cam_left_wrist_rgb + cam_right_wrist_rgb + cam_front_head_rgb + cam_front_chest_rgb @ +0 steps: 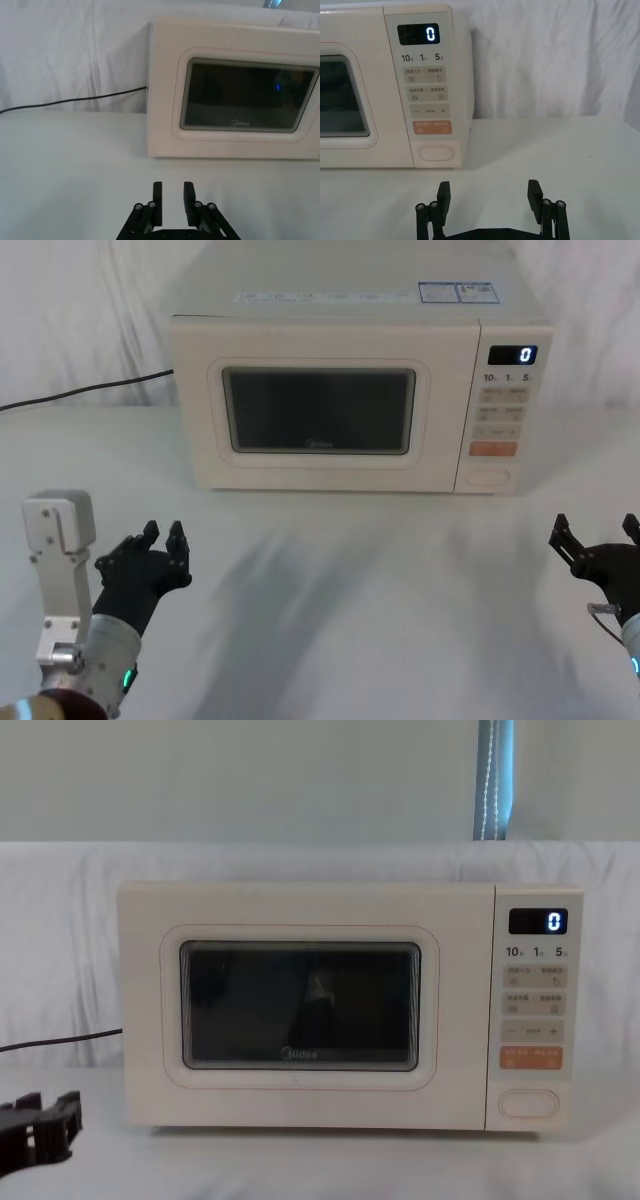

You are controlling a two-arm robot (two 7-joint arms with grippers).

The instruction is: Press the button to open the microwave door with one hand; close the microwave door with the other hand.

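Note:
The cream microwave stands at the back of the table, and the microwave door (318, 405) (235, 90) (300, 1010) is closed flush, its dark window facing me. The wide cream button (488, 478) (436, 153) (528, 1103) sits at the bottom of the control panel, under the orange key (493, 449). My left gripper (163, 537) (173, 197) (40, 1115) hovers low at the near left, well short of the door, open by a narrow gap and holding nothing. My right gripper (595, 535) (489, 192) is at the near right, open wide and empty, in front and to the right of the button.
A black power cable (80, 392) (75, 100) runs along the table's back left to the microwave. A white cloth covers the table (350, 620) and hangs behind it. The display (512, 355) reads 0.

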